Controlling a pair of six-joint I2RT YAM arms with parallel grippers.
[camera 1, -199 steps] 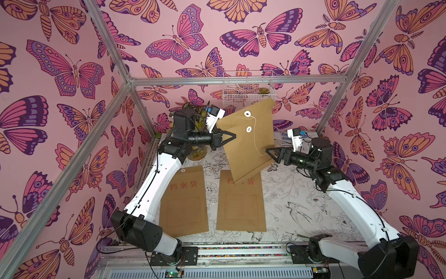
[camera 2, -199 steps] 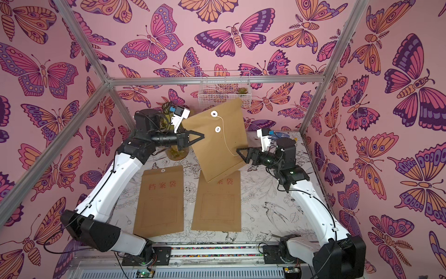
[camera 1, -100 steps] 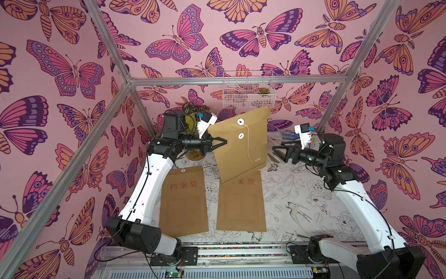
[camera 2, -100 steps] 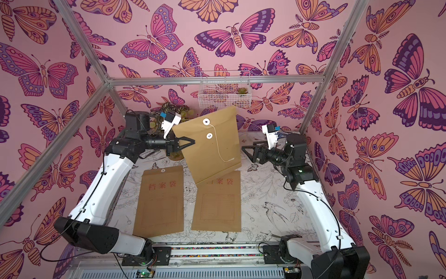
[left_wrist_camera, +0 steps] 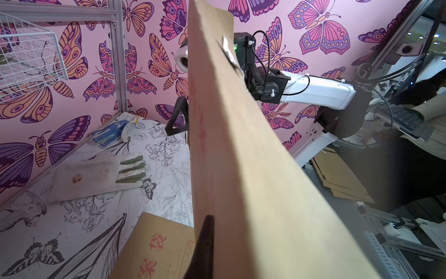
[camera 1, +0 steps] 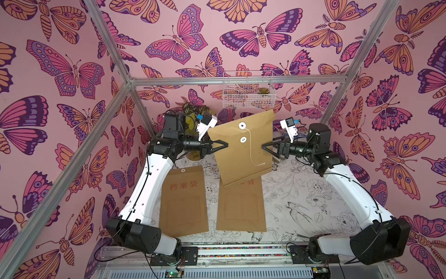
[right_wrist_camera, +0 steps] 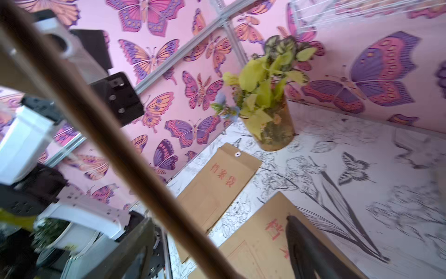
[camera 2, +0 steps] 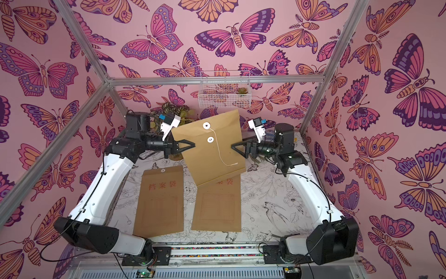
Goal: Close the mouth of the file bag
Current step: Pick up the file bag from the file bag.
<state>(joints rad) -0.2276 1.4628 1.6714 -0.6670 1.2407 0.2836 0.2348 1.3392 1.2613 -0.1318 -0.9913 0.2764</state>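
- Your left gripper (camera 1: 225, 145) is clamped on the left edge of the file bag (camera 1: 237, 159), with its fingers pressed together through the paper.
- The file bag hangs in the air between your two arms, upright but tilted, above the far half of the table (camera 1: 301, 193).
- Its bottom edge overlaps the top of the nearer flat bag (camera 1: 241, 210) in both top views; a second flat bag (camera 1: 184, 203) lies beside that one.
- Your right gripper (camera 1: 264, 147) sits at the file bag's right edge with its fingers spread. The right wrist view shows the edge running between them, unpinched.
- The white string (camera 1: 251, 154) dangles loose from the upper disc (camera 1: 241, 125) and trails past the lower disc (camera 1: 243, 139), not wound around it.
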